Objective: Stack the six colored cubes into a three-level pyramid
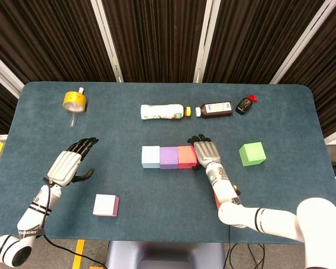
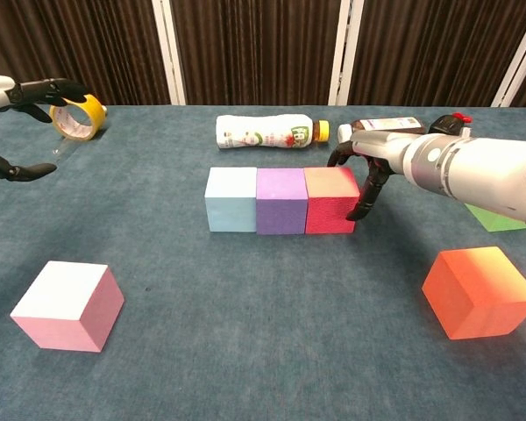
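While the blue surface (image 1: 280,185) carries everything, its middle holds a row of 3 touching cubes: light blue cube (image 1: 150,157), purple cube (image 1: 168,157) and red cube (image 1: 186,156). At 3 o'clock of that row the right robot hand (image 1: 205,149) has its fingers curled down at the red cube's outer face, clamped on nothing; whether the fingertips (image 2: 362,210) touch the cube I cannot tell. At 9 o'clock the left robot hand (image 1: 71,161) hangs with fingers apart, holding nothing. A pink cube (image 1: 106,205) lies at 7 o'clock, an orange cube (image 2: 479,290) at 5 o'clock, a green cube (image 1: 252,153) at 3 o'clock. Toward 12 o'clock lie a white bottle (image 1: 164,111), its label unreadable, then a dark bottle (image 1: 215,109), then a small red-capped bottle (image 1: 246,104). Yellow tape (image 1: 74,100) sits at 10 o'clock.
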`<state>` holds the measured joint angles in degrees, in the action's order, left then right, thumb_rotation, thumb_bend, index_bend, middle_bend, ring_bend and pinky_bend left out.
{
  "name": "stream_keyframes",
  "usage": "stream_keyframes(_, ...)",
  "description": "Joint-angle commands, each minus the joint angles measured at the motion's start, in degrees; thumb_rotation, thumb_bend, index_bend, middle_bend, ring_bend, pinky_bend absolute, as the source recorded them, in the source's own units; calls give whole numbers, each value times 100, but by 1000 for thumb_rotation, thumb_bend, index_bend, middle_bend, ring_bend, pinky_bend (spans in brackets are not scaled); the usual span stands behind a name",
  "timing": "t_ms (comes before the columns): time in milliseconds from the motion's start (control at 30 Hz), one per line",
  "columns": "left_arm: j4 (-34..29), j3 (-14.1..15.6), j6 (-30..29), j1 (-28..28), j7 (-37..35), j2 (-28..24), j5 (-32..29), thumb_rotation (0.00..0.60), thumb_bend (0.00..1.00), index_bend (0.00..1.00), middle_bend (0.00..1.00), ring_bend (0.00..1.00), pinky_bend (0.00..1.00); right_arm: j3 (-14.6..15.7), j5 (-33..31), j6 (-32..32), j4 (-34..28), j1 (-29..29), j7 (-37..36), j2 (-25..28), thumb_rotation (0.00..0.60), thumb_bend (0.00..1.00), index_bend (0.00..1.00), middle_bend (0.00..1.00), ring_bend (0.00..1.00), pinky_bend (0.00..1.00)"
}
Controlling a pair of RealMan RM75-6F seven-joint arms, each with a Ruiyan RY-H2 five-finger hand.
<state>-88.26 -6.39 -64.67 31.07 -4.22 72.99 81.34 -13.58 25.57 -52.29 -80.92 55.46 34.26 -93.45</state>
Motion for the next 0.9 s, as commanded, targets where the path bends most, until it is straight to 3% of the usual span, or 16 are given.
stream_keyframes(33, -12, 1, 5, 2, 10, -3, 2, 600, 366, 4, 42, 65, 174, 13, -31, -14, -13, 1, 14, 20, 600, 261, 322, 213, 112, 243)
stream_keyframes(367, -35, 3, 5, -7, 33, -9, -5, 600, 366, 5, 35, 55, 173, 7, -87, -69, 15, 21, -3, 4, 600, 261, 443, 213, 112, 243)
stream_keyframes(900, 25, 1, 42, -7, -34, 0, -20, 600, 367, 0, 31, 54, 173, -43, -138, -109, 125, 82, 9, -155, 600, 261, 454, 214, 112, 243)
